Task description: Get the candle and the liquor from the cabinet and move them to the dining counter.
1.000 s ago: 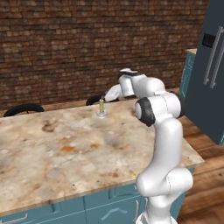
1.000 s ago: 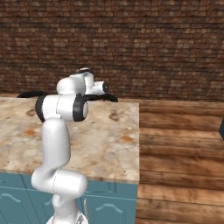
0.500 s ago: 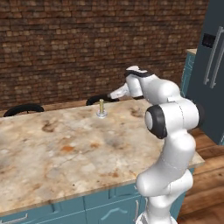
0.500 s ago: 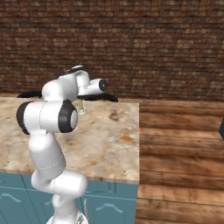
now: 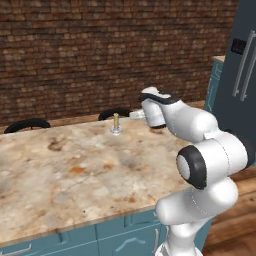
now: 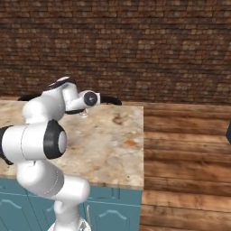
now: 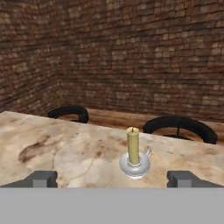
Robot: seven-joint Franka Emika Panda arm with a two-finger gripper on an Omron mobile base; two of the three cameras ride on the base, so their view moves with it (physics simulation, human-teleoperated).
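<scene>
While one candle [image 7: 134, 154] stands upright on the dining counter [image 5: 60, 175], the gripper [image 7: 113, 178] hovers just beside it, jaws spread wide and empty. Two black stools [image 7: 180, 128] sit behind the counter.

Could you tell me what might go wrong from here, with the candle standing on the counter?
The open gripper hangs close to the upright candle; a careless swing of the arm could topple it. The candle also stands near the far edge of the dining counter, by the stools, so a nudge might push it off.
</scene>
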